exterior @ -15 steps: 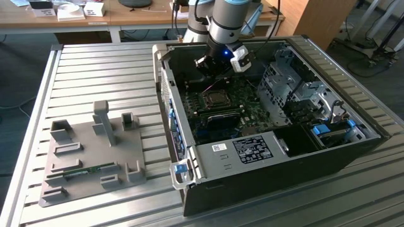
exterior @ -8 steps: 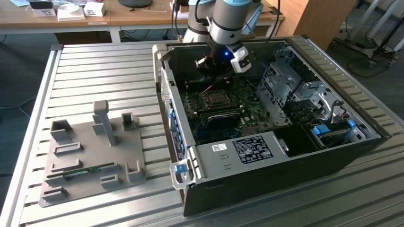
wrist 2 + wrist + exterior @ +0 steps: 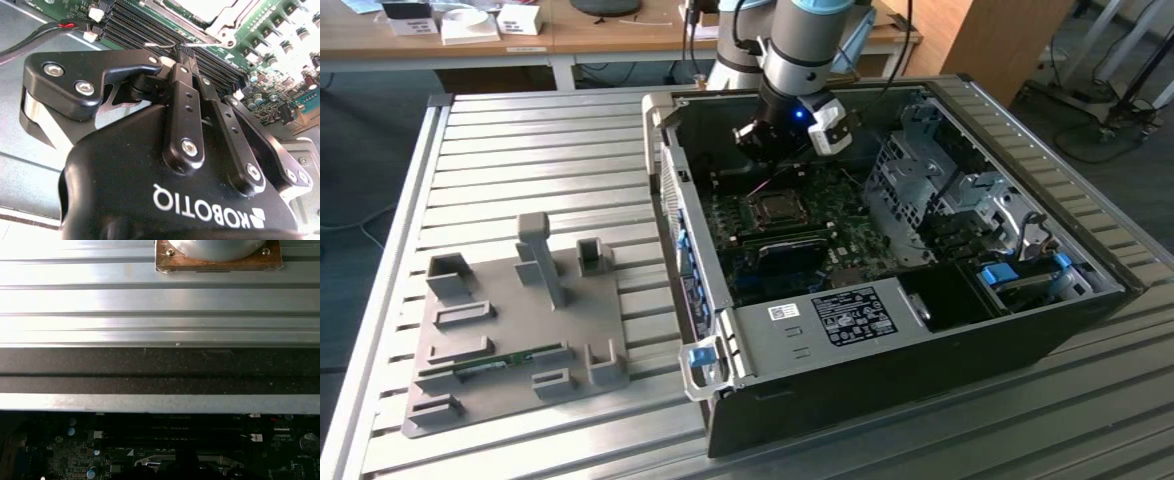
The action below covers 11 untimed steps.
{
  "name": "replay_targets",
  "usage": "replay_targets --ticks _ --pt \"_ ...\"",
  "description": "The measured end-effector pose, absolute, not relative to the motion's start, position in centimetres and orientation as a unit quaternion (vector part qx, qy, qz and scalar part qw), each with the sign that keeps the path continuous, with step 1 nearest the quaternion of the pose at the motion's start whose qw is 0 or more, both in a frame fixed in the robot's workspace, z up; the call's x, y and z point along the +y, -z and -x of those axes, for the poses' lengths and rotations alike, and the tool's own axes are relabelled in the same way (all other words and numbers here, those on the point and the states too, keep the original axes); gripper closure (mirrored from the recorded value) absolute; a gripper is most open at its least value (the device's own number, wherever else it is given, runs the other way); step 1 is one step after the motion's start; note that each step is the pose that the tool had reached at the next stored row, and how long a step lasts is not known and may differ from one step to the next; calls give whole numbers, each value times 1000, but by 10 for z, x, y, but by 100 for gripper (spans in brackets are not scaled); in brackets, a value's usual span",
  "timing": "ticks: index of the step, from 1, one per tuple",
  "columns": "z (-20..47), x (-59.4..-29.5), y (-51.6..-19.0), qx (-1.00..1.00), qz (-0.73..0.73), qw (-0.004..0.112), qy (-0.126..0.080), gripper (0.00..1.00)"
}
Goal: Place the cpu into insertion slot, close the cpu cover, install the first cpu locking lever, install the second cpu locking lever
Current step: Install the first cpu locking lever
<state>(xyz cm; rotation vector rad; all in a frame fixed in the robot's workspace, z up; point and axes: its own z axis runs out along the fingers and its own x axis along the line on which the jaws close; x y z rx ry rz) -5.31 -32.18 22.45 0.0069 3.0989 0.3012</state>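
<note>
black gripper [image 3: 184, 50] pressed together | shiny square metal cpu cover [image 3: 222, 26] just beyond tips | I fear a slip gouging it

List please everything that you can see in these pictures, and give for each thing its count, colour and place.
table: one, silver ribbed metal, under all the things.
computer case: one, black, open, on the table at the exterior view's right.
circuit board: one, green, inside the case.
insertion slot: one, dark with metal rim, on the board.
cpu cover: one, shiny metal, at the slot.
memory slots: several, long and black, beside the slot.
fixture plate: one, grey, on the table at the exterior view's left.
memory stick: one, green, lying in the plate.
desk: one, wooden, behind the table.
arm: one, grey, above the case.
gripper: one, black, fingers together, close over the board near the slot.
</note>
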Motion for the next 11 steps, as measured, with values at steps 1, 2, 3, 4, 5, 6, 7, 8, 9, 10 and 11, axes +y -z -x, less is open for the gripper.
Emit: replay_targets --ticks 1,2,3,4,5,6,7,8,9,10,11 --pt "53 -322 -224 995 -2 14 -97 89" --pt "53 -321 -224 995 -2 14 -97 89" --pt "53 -321 -224 995 -2 14 -97 89" --pt "53 -321 -224 995 -2 14 -97 89" --pt "53 -321 -224 995 -2 14 -97 89" --pt "53 -321 -224 995 -2 14 -97 89" --pt "53 -321 -224 995 -2 14 -97 89" --pt "53 -321 -224 995 -2 14 -97 89" --pt "52 -321 -223 995 -2 14 -97 89" --pt "51 -321 -223 995 -2 14 -97 89" --pt "51 -321 -223 995 -2 14 -97 89"
